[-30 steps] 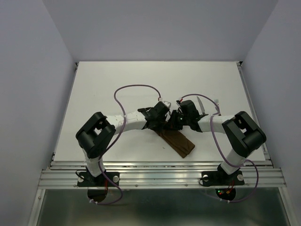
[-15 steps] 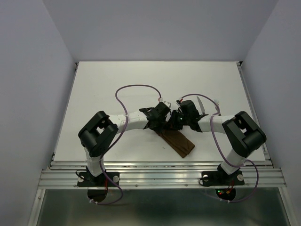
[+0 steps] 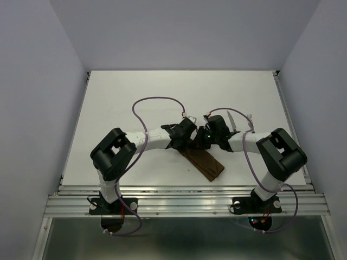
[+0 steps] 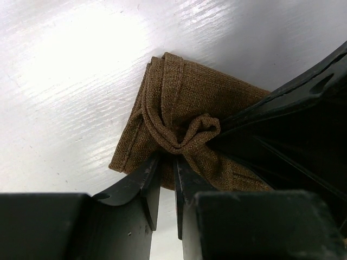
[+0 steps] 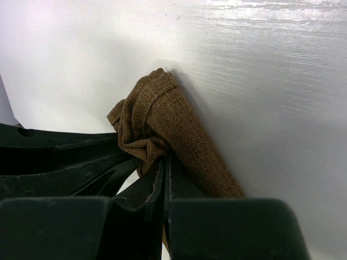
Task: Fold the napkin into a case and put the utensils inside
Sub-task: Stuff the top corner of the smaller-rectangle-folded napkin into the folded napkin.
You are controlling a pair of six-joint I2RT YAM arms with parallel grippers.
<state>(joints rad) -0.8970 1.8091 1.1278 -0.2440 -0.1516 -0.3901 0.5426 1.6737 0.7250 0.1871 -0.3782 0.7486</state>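
The dark brown napkin [image 3: 206, 163] lies as a narrow folded strip near the table's front, running diagonally. Both grippers meet at its far left end. In the left wrist view the napkin [image 4: 184, 97] is bunched at my left gripper [image 4: 168, 158], whose fingers stand narrowly apart with a fold of cloth at their tips. My right gripper [image 5: 165, 160] is shut on a puckered corner of the napkin [image 5: 179, 124]. From above, the left gripper [image 3: 190, 143] and the right gripper [image 3: 199, 142] almost touch. The knife [image 3: 232, 120] and fork [image 3: 250, 119] lie beyond the right arm.
The right gripper's black body fills the right side of the left wrist view [image 4: 293, 135], very close to my left fingers. Purple cables [image 3: 157, 100] loop above both arms. The white table [image 3: 135, 86] ends at a metal rail [image 3: 184, 197] in front.
The left jaws have closed a little on the cloth, and the left arm's elbow has shifted slightly to the right. The right arm and the napkin strip stay put.
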